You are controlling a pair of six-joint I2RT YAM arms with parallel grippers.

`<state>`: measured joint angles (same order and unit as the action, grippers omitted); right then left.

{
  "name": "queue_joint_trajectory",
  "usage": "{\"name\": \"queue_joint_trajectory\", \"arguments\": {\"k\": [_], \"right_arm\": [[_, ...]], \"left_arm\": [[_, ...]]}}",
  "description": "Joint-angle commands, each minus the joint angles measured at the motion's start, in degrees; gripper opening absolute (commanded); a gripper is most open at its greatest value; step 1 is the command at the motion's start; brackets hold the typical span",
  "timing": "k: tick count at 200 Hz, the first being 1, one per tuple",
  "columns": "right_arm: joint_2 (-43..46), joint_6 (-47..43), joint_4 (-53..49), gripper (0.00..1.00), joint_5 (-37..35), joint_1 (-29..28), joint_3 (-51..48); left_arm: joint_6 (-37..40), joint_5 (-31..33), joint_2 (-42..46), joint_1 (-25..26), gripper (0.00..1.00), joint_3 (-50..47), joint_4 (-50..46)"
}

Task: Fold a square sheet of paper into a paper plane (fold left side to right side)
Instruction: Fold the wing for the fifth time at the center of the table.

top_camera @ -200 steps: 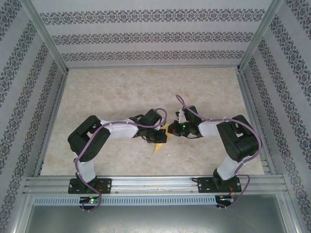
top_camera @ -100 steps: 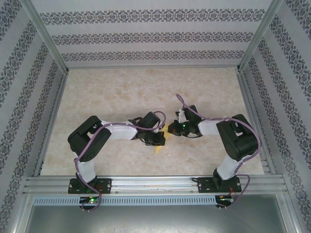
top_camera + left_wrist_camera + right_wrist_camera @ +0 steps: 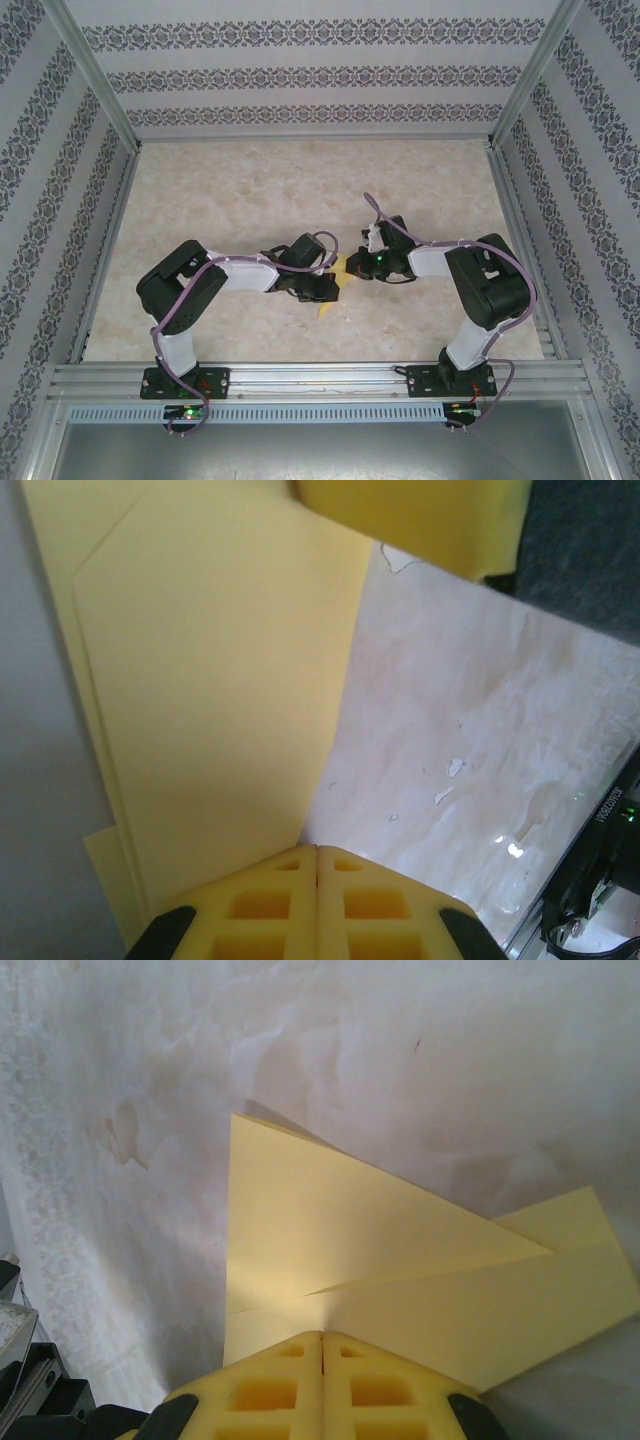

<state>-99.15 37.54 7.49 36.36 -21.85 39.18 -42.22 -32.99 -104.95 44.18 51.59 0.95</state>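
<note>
- The yellow paper (image 3: pixel 220 700) lies flat on the table (image 3: pixel 250 200), near its middle and a little toward the near edge. It is already folded into a pointed, layered shape, no longer a plain square.
- The left gripper (image 3: pixel 325 287) reaches in from the left with its jaws closed, the pads meeting along one seam. Its tips are down at the paper's edge.
- The right gripper (image 3: pixel 350 266) reaches in from the right, just beyond the left one. Its jaws are closed too, and its tips rest on overlapping flaps that meet along a slanted edge.
- Closed tips probably serve as blunt pressers here: one pins the thin sheet against sliding while a crease is flattened.
- The contact under each set of tips is hidden. No paper shows in either seam, yet I cannot tell whether a layer is nipped or merely pressed from above.
- From above, the grippers cover most of the paper. A yellow point pokes out on the near side, and a sliver shows between them.
- In the left wrist view, a blurred grey band along the paper's left edge cannot be identified.
</note>
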Motion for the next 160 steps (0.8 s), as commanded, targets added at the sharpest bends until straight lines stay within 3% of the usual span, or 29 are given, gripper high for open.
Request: {"name": "queue_joint_trajectory", "arguments": {"k": [1, 160], "right_arm": [[-4.8, -2.1, -6.2, 0.00, -8.1, 0.4, -1.8], [-6.0, -2.5, -7.1, 0.00, -8.2, 0.8, -1.4]], "left_arm": [[-0.7, -1.2, 1.1, 0.7, 0.05, -2.5, -3.9], [-1.5, -0.8, 5.1, 2.3, 0.05, -6.4, -5.5]]}}
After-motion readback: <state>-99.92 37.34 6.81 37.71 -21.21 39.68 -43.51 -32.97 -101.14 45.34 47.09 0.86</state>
